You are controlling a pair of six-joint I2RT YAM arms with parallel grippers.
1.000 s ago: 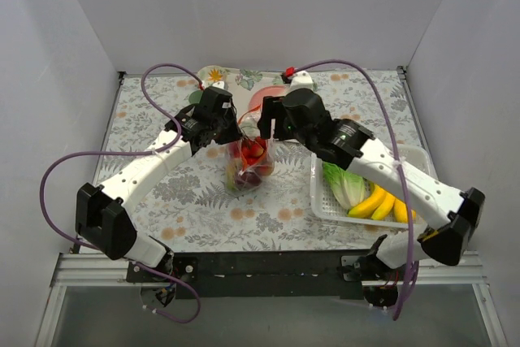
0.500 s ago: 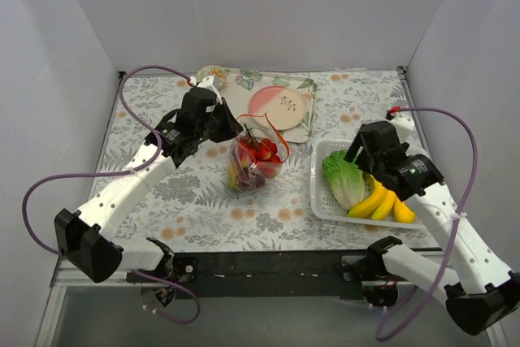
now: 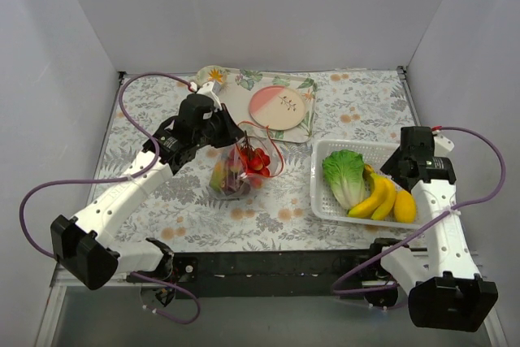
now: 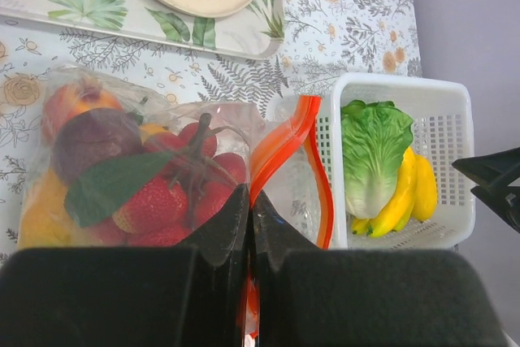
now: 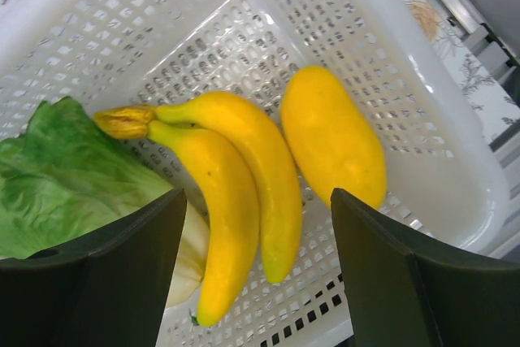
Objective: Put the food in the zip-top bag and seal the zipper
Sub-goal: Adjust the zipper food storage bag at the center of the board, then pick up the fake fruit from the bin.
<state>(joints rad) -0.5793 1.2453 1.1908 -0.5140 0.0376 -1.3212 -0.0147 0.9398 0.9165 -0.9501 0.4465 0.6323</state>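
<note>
Table: flowered cloth [image 3: 357,103] between plain white walls, arm bases at the near edge.
Tray: far centre of the cloth [image 3: 244,83], with a pink plate [image 3: 280,106] on it.
Bag: clear pouch [image 3: 230,175] lying on the cloth just in front of the tray, left of the basket.
Food: red, orange and yellow fruits [image 4: 138,176] piled inside the bag, with a green leaf on top.
Zipper: red-orange strip [image 4: 284,132] along the mouth, its two sides gaping apart toward the basket.
Left gripper: over the bag's mouth [image 4: 249,201], fingers pressed together, pinching the zipper at one end; the food sits just beyond the fingertips.
Basket: white and slotted [image 3: 366,145], at the right of the cloth.
Basket contents: lettuce [image 3: 343,175] on the left, bananas [image 3: 375,197] in the middle, a yellow fruit [image 5: 333,140] touching them on the right.
Right gripper: hanging over the basket [image 5: 256,201], fingers spread wide and holding nothing, bananas and yellow fruit right below, well apart from the bag.
</note>
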